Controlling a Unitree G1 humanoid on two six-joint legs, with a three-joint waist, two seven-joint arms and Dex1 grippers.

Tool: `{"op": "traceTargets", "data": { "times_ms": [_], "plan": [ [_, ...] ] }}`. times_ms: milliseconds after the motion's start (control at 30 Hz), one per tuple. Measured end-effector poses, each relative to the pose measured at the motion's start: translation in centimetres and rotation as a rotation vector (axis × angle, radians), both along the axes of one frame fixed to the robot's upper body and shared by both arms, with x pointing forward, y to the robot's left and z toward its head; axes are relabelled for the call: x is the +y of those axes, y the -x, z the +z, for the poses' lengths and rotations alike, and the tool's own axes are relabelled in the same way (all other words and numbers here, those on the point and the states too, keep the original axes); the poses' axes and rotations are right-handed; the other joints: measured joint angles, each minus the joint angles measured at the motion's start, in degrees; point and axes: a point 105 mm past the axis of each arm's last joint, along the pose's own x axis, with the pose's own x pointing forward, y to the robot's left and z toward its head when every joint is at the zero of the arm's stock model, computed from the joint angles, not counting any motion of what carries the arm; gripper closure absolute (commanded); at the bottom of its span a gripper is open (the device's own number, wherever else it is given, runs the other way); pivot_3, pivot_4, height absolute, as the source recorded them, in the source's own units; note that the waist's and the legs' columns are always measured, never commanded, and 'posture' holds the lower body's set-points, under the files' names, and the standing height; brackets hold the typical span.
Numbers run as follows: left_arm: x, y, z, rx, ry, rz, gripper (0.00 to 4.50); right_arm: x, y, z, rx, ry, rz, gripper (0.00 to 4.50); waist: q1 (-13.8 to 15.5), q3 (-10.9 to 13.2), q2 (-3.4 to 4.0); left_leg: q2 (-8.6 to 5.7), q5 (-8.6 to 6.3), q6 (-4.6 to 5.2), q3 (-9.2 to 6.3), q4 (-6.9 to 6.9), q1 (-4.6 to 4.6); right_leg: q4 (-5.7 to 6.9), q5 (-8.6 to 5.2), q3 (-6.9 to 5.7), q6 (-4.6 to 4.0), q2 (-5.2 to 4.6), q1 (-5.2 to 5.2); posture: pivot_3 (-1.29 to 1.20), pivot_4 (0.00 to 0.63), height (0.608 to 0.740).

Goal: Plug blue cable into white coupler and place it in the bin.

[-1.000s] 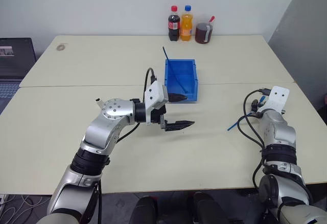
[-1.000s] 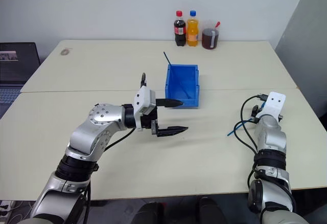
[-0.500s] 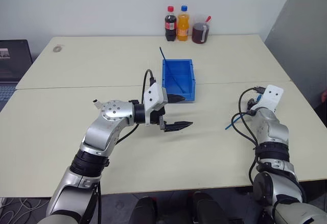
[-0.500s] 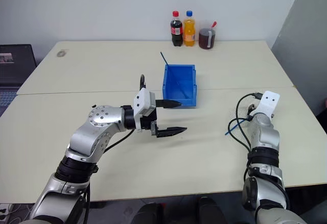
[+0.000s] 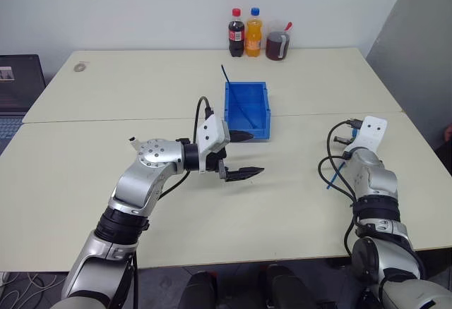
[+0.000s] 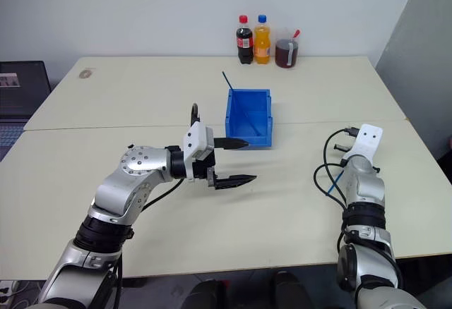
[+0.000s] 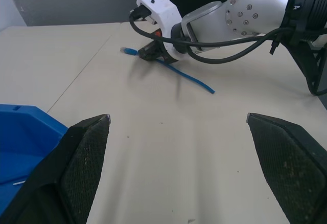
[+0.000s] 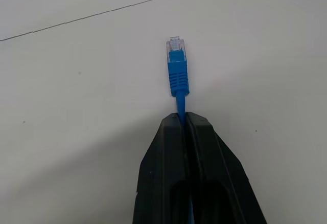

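Blue cable [image 8: 178, 75] lies near the right edge of the desk [image 5: 106, 140], with the right gripper [image 8: 184, 119] clenched on it just behind the plug. The clear plug tip sticks out past the black fingertips, probably so that the end stays free to go into a socket. The rest of the cable trails back under the right arm toward the front edge.

Left gripper [image 5: 242, 154] hangs over the middle of the desk, just in front of the bin [image 5: 247, 101], with its fingers spread wide and nothing between them. It points across toward the right arm, which looks like a waiting pose for a handover or for holding the coupler.

White coupler: I cannot make it out in these views, so where it is stays unsettled.

The bin sits near the desk's centre, toward the back; a thin dark stick [image 5: 236, 99] leans inside it and pokes over the back wall.

Three drinks [image 5: 254, 32] stand at the back edge and a laptop [image 5: 17, 83] sits off the left edge, both well apart from the work. The desk between the two grippers looks open.
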Motion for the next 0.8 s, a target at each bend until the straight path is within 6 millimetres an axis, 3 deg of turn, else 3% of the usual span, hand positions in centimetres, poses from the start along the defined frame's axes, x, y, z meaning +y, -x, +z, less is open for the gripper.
{"op": "traceTargets", "data": {
  "times_ms": [100,233,367,400,433,533,600,733,800],
  "plan": [
    [0.2,0.1,-0.6,0.014,-0.006,0.008,0.0,0.3,-0.1,0.0,0.004,0.037,0.088,4.46,0.0,0.0,0.0,0.0,0.0,0.0,0.01,0.0,0.0,0.0,0.01,0.01,-0.01,0.0,0.0,0.0,0.15,0.74],
    [2.2,0.1,-1.0,0.021,-0.033,0.064,0.0,0.3,0.5,0.1,0.042,0.156,0.321,4.46,-0.2,0.0,0.0,0.02,-0.01,0.01,0.01,-0.01,0.02,-0.01,-0.03,0.02,0.06,0.03,-0.03,0.0,0.15,0.74],
    [7.9,0.7,-2.1,-0.006,-0.119,0.236,0.0,1.6,2.7,1.2,0.093,0.227,0.752,4.46,-0.4,0.1,0.11,0.06,-0.15,0.25,0.0,-0.03,0.03,-0.04,-0.05,0.09,0.06,0.07,-0.1,0.0,0.15,0.74],
    [9.6,1.8,-2.4,-0.003,-0.109,0.309,0.0,3.5,3.7,2.1,0.087,0.207,0.946,4.46,-0.7,0.1,0.12,0.13,-0.2,0.34,0.0,-0.05,0.06,-0.05,-0.06,0.12,0.07,0.1,-0.15,0.0,0.15,0.74],
    [10.4,2.4,-2.9,0.013,-0.108,0.339,0.0,4.8,4.5,2.8,0.077,0.197,1.062,4.46,-0.9,0.1,0.13,0.15,-0.28,0.48,-0.05,-0.02,0.15,-0.03,-0.03,0.19,0.01,0.09,-0.1,0.0,0.15,0.74],
    [12.5,6.8,-5.3,0.104,-0.081,0.483,0.0,11.0,6.8,4.6,0.049,0.176,1.496,4.46,-1.6,0.1,0.02,0.71,-0.32,0.47,-0.09,0.07,0.16,-0.09,-0.05,0.22,0.05,-0.05,-0.01,0.0,0.15,0.74],
    [12.8,9.6,-6.5,0.148,-0.047,0.582,0.0,15.5,7.0,5.0,0.01,0.165,1.675,4.46,-1.8,0.2,-0.11,0.86,-0.32,0.47,-0.02,0.1,0.2,-0.1,-0.01,0.21,0.01,0.07,-0.01,0.0,0.15,0.74],
    [12.7,13.1,-7.8,0.193,0.013,0.775,0.0,23.1,7.6,4.3,-0.028,0.184,1.907,4.46,-1.3,0.2,-0.19,0.88,-0.3,0.46,-0.02,0.15,0.2,-0.01,0.13,0.04,-0.19,0.16,-0.02,0.0,0.15,0.74],
    [12.6,14.5,-8.2,0.197,0.014,0.851,0.0,25.9,8.0,3.4,-0.026,0.222,1.988,4.46,0.0,0.2,-0.16,0.84,-0.29,0.46,-0.06,0.17,0.2,-0.01,0.08,-0.03,-0.3,0.4,-0.03,0.0,0.15,0.74]
  ]
}}
